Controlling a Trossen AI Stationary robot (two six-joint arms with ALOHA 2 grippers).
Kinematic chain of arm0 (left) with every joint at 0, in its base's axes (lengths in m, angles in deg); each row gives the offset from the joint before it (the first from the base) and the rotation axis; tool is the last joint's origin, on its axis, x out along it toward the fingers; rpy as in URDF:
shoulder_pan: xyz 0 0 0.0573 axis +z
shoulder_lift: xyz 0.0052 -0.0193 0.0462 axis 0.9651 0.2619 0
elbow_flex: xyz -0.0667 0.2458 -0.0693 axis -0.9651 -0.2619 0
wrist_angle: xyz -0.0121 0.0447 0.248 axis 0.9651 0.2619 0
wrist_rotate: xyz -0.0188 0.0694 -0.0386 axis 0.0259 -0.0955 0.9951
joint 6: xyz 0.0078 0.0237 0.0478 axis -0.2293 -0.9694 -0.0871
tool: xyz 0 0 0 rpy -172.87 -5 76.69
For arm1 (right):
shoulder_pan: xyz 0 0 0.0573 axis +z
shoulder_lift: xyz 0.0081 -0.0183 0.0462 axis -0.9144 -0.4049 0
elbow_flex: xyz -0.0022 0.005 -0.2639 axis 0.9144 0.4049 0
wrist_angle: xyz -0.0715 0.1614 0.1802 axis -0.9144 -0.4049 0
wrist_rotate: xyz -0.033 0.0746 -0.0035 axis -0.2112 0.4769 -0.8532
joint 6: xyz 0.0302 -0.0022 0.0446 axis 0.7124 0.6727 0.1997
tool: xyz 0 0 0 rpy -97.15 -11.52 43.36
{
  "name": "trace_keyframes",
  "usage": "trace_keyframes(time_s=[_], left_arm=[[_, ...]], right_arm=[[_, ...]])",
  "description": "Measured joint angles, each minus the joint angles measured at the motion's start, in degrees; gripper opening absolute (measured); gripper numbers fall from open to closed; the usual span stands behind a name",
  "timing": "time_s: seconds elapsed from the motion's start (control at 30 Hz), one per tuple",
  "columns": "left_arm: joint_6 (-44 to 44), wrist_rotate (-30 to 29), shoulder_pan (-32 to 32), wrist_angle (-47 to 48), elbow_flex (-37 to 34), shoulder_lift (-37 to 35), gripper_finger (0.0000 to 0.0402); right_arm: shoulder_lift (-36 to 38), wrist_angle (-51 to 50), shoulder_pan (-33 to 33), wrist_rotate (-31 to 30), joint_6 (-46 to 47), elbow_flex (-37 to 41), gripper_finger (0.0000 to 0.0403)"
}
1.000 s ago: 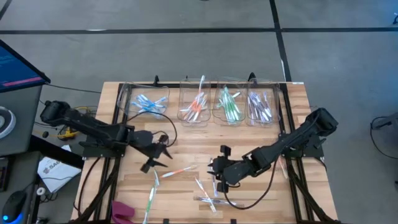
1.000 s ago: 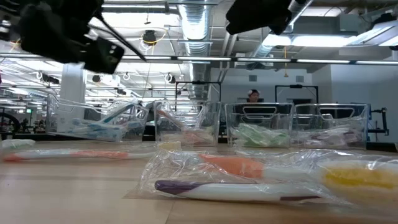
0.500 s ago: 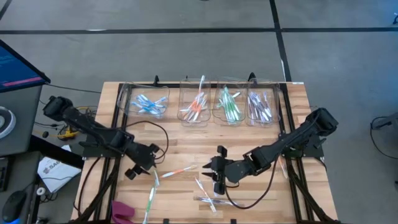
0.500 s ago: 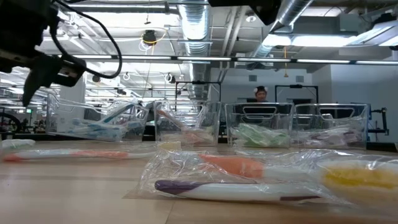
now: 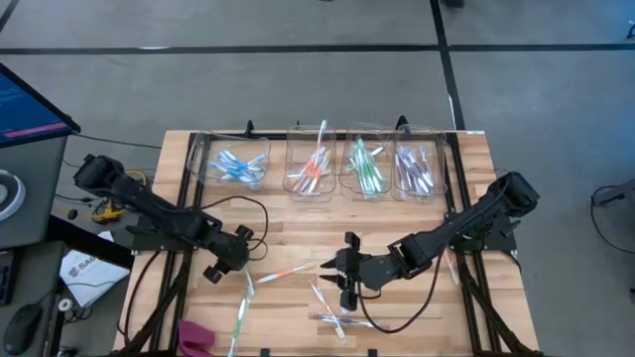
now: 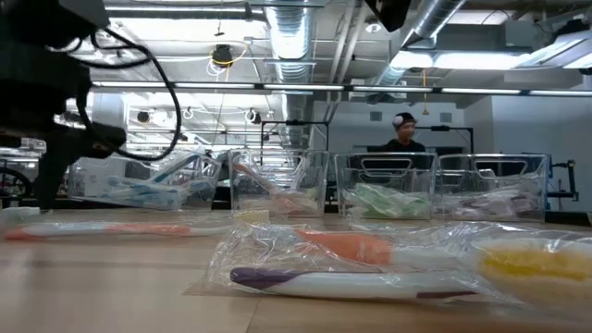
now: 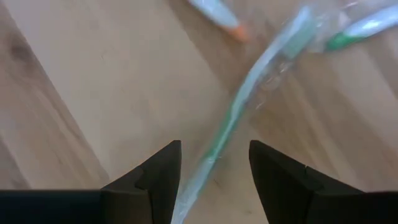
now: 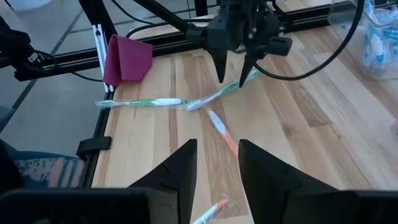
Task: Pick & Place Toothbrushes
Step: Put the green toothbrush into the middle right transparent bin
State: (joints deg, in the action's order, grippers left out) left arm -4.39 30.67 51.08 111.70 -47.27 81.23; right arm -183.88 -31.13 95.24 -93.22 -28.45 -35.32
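Left gripper [image 5: 226, 266] spread over green toothbrush [image 7: 249, 93], near-left of table [image 5: 288, 223] | right gripper [image 5: 342, 274] parted, empty, mid-table | brush light, stiff, probably slick in its wrapper | you should pinch mid-handle, across it

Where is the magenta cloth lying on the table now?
In the high view, the magenta cloth lies at the table's front-left corner, beside a green toothbrush and near the left pincer.
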Motion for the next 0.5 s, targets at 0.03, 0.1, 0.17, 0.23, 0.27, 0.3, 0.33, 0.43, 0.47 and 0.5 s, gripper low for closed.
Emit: trace_keyframes(time_s=[0.03, 0.1, 0.17, 0.23, 0.27, 0.3, 0.33, 0.43, 0.47, 0.5], left_arm=[[-0.01, 0.17, 0.14, -0.32, 0.0, 1.0, 0.0182], [0.01, 0.26, 0.29, -0.74, 0.04, 3.25, 0.0182], [0.18, 0.32, 0.29, -0.75, 0.76, 5.32, 0.0182], [0.16, 0.47, 0.29, -0.61, 1.25, 6.81, 0.0179], [0.16, 0.42, 0.29, -0.59, 1.39, 7.22, 0.0175], [0.17, 0.39, 0.29, -0.63, 1.5, 7.38, 0.0169], [0.18, 0.21, 0.3, -0.74, 1.5, 7.3, 0.016], [1.14, -0.52, 0.25, -1.23, 1.42, 6.39, 0.0118], [1.55, -0.73, 0.25, -1.33, 1.4, 6.26, 0.0099], [1.74, -0.93, 0.25, -1.39, 1.4, 6.2, 0.0078]], right_arm=[[0.0, 0.02, 0.0, 0.0, 0.0, 0.0, 0.0112], [0.0, 0.06, 0.0, 0.0, 0.0, 0.0, 0.0112], [0.0, 0.09, 0.1, 0.0, 0.0, -0.01, 0.0112], [0.0, 0.21, 0.15, 0.2, 0.02, 0.0, 0.0112], [0.0, 0.28, 0.3, 0.2, 0.02, 0.0, 0.0112], [0.0, 0.31, 0.48, 0.2, 0.02, -0.02, 0.0112], [0.0, 0.33, 0.54, 0.22, 0.02, 0.0, 0.0112], [0.0, 0.33, 0.92, 0.31, 0.01, 0.0, 0.0112], [0.0, 0.33, 0.92, 0.33, 0.02, 0.0, 0.0112], [0.0, 0.33, 0.92, 0.33, 0.02, -0.01, 0.0112]])
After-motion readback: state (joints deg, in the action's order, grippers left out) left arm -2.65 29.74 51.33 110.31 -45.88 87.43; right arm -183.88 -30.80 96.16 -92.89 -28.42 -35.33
